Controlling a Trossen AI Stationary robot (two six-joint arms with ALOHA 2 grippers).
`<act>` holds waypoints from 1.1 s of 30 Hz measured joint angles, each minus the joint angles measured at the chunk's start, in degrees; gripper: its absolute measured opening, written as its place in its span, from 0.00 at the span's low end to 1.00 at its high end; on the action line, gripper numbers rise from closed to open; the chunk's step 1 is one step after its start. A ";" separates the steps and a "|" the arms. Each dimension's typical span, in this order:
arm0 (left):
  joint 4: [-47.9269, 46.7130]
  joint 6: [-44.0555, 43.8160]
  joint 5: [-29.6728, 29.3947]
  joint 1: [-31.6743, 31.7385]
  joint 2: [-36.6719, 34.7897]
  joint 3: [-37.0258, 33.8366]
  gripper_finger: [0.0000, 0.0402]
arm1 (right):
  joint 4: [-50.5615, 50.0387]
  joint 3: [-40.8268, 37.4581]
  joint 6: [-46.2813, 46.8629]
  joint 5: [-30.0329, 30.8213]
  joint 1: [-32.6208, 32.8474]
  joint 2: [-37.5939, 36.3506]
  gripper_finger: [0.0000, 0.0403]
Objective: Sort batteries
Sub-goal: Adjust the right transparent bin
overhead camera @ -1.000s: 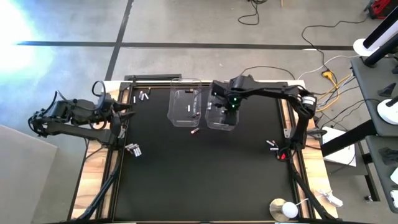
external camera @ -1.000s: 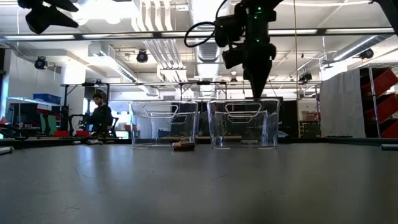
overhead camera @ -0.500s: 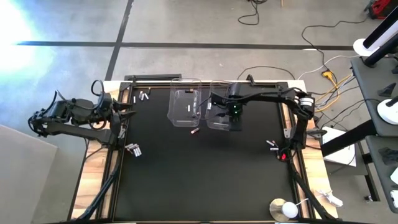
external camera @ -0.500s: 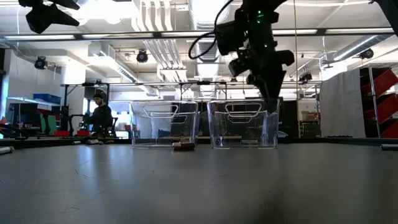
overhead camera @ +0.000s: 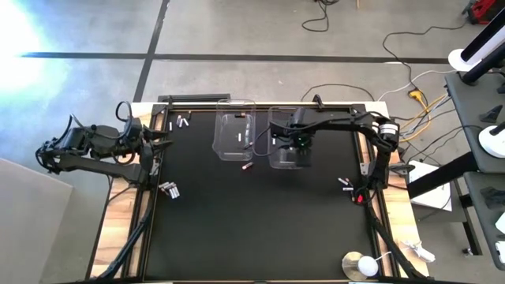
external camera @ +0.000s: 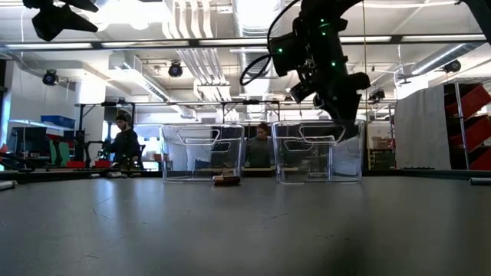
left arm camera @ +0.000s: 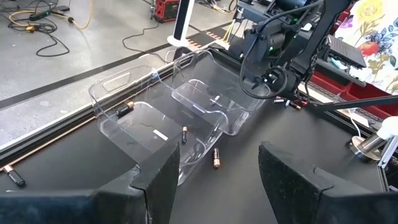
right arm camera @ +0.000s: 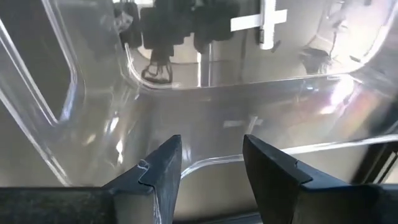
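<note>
Two clear tubs stand at the table's far middle: the left tub (overhead camera: 235,136) (external camera: 202,152) and the right tub (overhead camera: 289,147) (external camera: 316,151). My right gripper (overhead camera: 301,140) (external camera: 345,115) (right arm camera: 211,167) is open and reaches down into the right tub near its right wall. A white battery (right arm camera: 267,23) lies in that tub. The left tub holds two batteries (left arm camera: 124,110). One dark battery (overhead camera: 246,166) (left arm camera: 216,157) lies on the mat in front of the tubs. Small battery groups lie far left (overhead camera: 183,122), near left (overhead camera: 169,189) and right (overhead camera: 346,184). My left gripper (overhead camera: 155,142) (left arm camera: 219,165) waits open, raised over the left edge. My right gripper comes at the right tub from above, slanting down, at its right-hand wall (external camera: 354,134). The rim (right arm camera: 261,152) runs just ahead of the open fingers. Which finger touches the wall cannot be told. The tub stands flat on the mat.
The black mat (overhead camera: 260,229) is bare in its near half. A white round object (overhead camera: 368,265) sits at the near right corner. People (external camera: 123,142) are in the room beyond the far edge. Cables lie on the floor behind the table.
My right gripper has moved toward the table's right edge and a little nearer, tipping as it went. The right tub has slid to the right with it along the mat, so a gap has opened between the two tubs. The left tub has stayed put.
</note>
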 joint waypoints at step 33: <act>-0.02 1.52 1.97 0.00 0.00 0.02 0.49 | 6.29 1.92 10.02 -1.92 10.95 -2.13 0.55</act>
